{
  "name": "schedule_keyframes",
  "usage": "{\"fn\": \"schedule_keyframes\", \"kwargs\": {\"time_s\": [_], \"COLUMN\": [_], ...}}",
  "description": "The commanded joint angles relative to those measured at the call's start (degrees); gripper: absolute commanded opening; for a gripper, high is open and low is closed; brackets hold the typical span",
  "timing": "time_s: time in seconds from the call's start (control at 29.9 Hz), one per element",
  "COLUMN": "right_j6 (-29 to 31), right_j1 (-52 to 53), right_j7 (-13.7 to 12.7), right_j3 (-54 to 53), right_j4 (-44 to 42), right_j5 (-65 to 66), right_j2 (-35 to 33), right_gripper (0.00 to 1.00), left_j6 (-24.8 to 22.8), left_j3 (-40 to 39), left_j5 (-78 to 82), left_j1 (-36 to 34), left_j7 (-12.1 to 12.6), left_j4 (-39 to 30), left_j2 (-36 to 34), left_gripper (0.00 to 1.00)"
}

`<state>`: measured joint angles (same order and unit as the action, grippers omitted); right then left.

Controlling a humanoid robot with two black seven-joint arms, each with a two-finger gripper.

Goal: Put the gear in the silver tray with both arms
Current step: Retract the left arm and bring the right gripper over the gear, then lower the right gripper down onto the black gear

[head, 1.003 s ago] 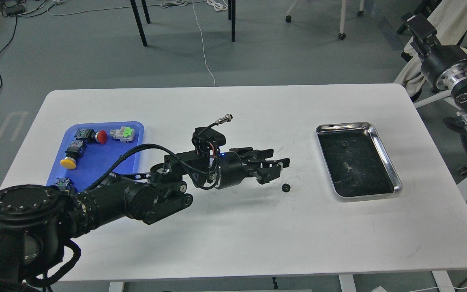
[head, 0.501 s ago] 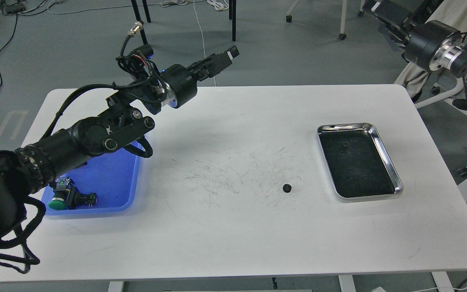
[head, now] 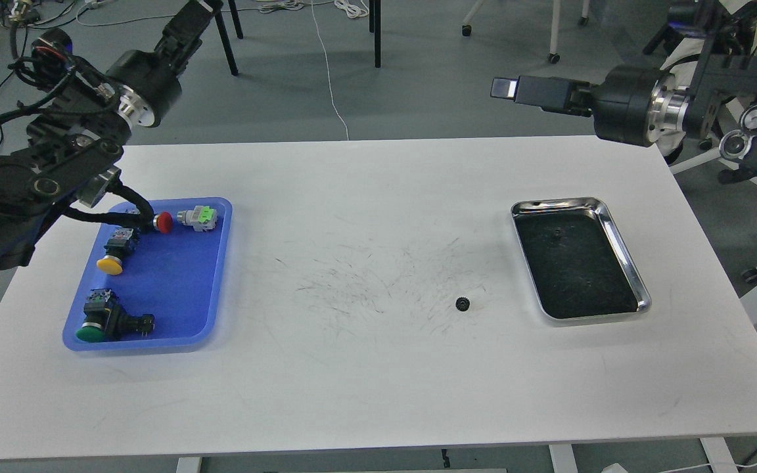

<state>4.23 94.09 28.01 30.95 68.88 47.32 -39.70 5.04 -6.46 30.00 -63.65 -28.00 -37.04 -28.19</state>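
On the table (head: 378,394), just right of centre, the gear (head: 462,303) lies loose on the scuffed white top. Nothing is touching it. The silver tray (head: 621,246) is at its 3 o'clock, near but apart, and its dark floor holds no gear, only scratches and specks.

So your placement isn't done: pick, carry and drop are all still ahead, as I read it.

The right gripper (head: 506,87) hangs high at about 1 o'clock from the gear, pointing left, above the table's far edge and well clear of both gear and tray. It's seen side-on, one finger behind the other, so I can't tell how its fingers stand; it carries nothing that I can see.

The left gripper (head: 193,14) is up at the gear's 10 o'clock, far off past the table's back-left corner and half cut by the frame. Its state is unreadable too.

The blue tray (head: 217,276) at 9 o'clock holds push-button switches, none of them part of this job.

My call: the right arm is the nearer one for the pick, and a flat, small gear will want a careful pinch.
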Motion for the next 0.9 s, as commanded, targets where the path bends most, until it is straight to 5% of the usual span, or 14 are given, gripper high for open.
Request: {"fn": "schedule_keyframes", "kwargs": {"time_s": [0.0,0.1,0.43,0.67,0.87], "right_j6": [-0.01,0.08,0.08,0.08,-0.01], "right_j1": [1.1,1.98,5.41,5.76,6.02], "right_j7": [-0.01,-0.01,-0.01,-0.01,-0.01], "right_j3": [2.18,3.5,11.94,15.01,16.86], "right_j4": [0.46,0.55,0.64,0.64,0.29], "right_j5": [6.63,9.02,21.48,25.54,26.42], "right_j2": [1.2,2.96,10.86,16.67,21.32], "right_gripper": [0.97,0.97,0.97,0.97,0.97], "left_j6": [-3.88,-6.27,-10.92,-15.13,-16.64], "left_j3": [-0.04,-0.04,-11.1,-14.89,-21.47], "left_j5": [-8.35,-14.25,-27.79,-31.75,-34.39], "left_j1": [1.07,1.68,6.07,8.71,11.79], "left_j7": [0.0,0.74,21.48,22.2,20.0], "left_j4": [0.04,0.3,0.48,0.39,0.74], "left_j2": [-2.92,-4.51,-7.49,-8.55,-8.38], "left_gripper": [0.94,0.94,0.96,0.96,0.96]}}
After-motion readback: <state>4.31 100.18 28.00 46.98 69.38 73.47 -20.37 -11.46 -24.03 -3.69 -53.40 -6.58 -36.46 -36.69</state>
